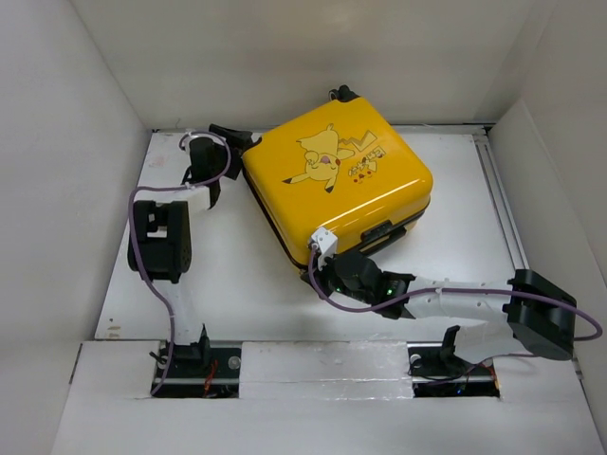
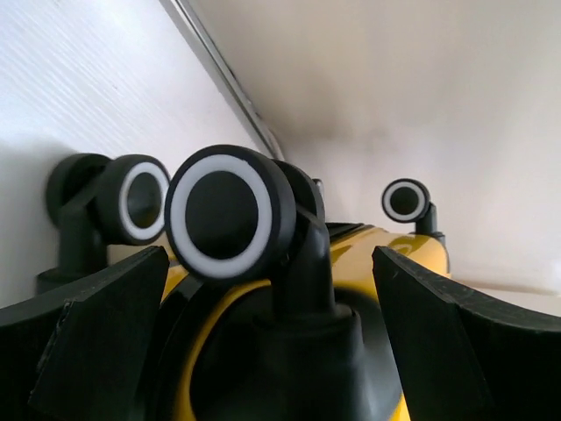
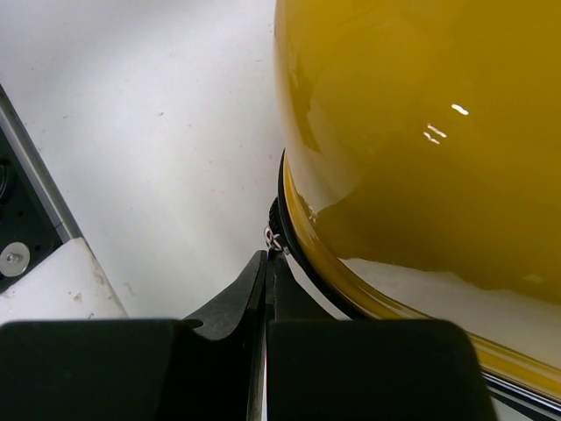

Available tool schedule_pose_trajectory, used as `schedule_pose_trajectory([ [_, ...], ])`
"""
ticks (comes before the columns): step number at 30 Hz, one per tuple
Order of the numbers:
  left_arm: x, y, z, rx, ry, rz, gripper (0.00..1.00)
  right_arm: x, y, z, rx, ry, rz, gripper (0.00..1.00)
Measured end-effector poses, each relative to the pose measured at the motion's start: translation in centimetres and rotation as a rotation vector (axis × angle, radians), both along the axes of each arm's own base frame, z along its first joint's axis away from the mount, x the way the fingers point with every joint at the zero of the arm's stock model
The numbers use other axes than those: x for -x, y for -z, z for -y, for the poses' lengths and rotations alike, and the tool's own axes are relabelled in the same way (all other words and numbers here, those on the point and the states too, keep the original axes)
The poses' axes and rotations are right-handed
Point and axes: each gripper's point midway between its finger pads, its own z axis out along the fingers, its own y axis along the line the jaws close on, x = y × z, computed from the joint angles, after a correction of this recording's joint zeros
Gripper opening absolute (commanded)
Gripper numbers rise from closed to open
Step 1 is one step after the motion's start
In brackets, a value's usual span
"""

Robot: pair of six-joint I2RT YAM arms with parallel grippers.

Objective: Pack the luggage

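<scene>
The luggage (image 1: 337, 180), a glossy yellow hard-shell suitcase with a Pikachu print, lies flat and closed on the white table (image 1: 228, 275). My left gripper (image 1: 237, 142) is at its far-left corner. In the left wrist view the gripper (image 2: 267, 351) is open, its fingers on either side of a black-and-white caster wheel (image 2: 230, 215) and its stem. My right gripper (image 1: 327, 258) is at the near-left corner. In the right wrist view it (image 3: 267, 263) is shut, with the small metal zipper pull (image 3: 274, 237) at its tips beside the yellow shell (image 3: 421, 132).
White walls enclose the table on the left, back and right. A metal rail (image 1: 503, 209) runs along the right side. The suitcase's black carry handle (image 1: 379, 232) faces the near edge. Two more casters (image 2: 140, 200) (image 2: 405, 200) show at the far side.
</scene>
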Motion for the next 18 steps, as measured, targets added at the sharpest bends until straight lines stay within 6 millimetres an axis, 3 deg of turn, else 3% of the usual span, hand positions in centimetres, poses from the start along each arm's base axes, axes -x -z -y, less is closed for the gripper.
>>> schedule_pose_trajectory([
  [5, -1.5, 1.8, 0.4, 0.122, 0.001, -0.008, 0.89, 0.0, 0.0, 0.0, -0.001, -0.002, -0.002, 0.0],
  [9, -2.4, 1.6, 0.5, 0.212, -0.01, 0.025, 0.76, 0.1, -0.1, 0.1, -0.006, -0.004, -0.002, 0.0],
  [13, -3.1, 1.8, 0.4, 0.263, -0.019, 0.046, 0.55, 0.4, -0.3, 0.6, -0.016, -0.006, -0.004, 0.0],
  [14, -3.4, 1.7, 0.4, 0.272, -0.018, 0.059, 0.48, 0.5, -0.4, 0.7, -0.021, -0.008, -0.004, 0.0],
  [16, -3.8, 1.3, 0.5, 0.294, -0.012, 0.083, 0.19, 0.7, -1.0, 1.0, -0.036, -0.007, 0.001, 0.0],
  [18, -3.9, 1.0, 0.6, 0.31, -0.006, 0.101, 0.0, 0.7, -1.6, 1.3, -0.051, -0.001, 0.008, 0.0],
])
